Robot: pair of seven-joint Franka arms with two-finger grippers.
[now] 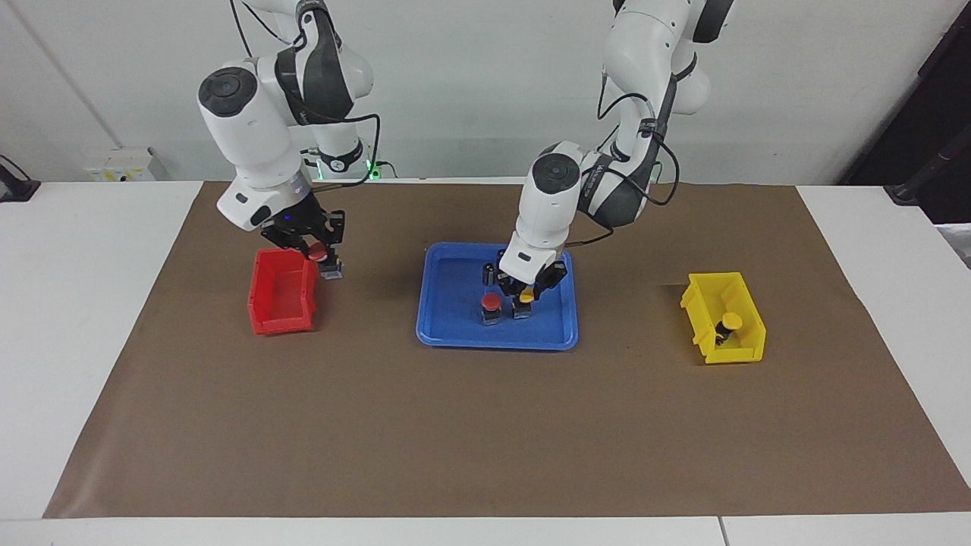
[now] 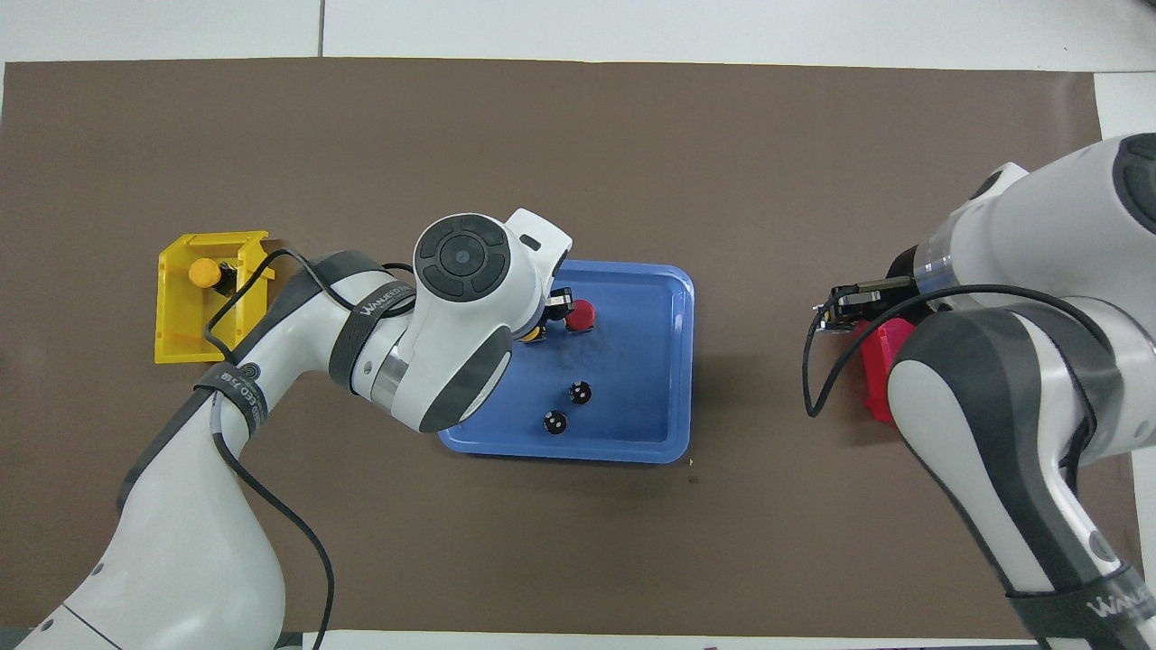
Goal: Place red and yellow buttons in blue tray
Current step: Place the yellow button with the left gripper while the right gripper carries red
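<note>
L gripper (image 1: pixel 525 297) is pinching a yellow button (image 1: pixel 526 298) low over the blue tray (image 1: pixel 455 334), beside the red one (image 1: pixel 491 302) there. R gripper (image 1: pixel 322 258) is pinching a red button (image 1: pixel 317 255) over the red bin's (image 1: pixel 281 303) edge. Buttons seem light, rigid; smooth caps, so grip at base

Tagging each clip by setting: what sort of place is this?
Probably a robotics lab bench: two white arms at a white table under a brown paper mat, against a bare wall, with a blue tray between small bins.
</note>
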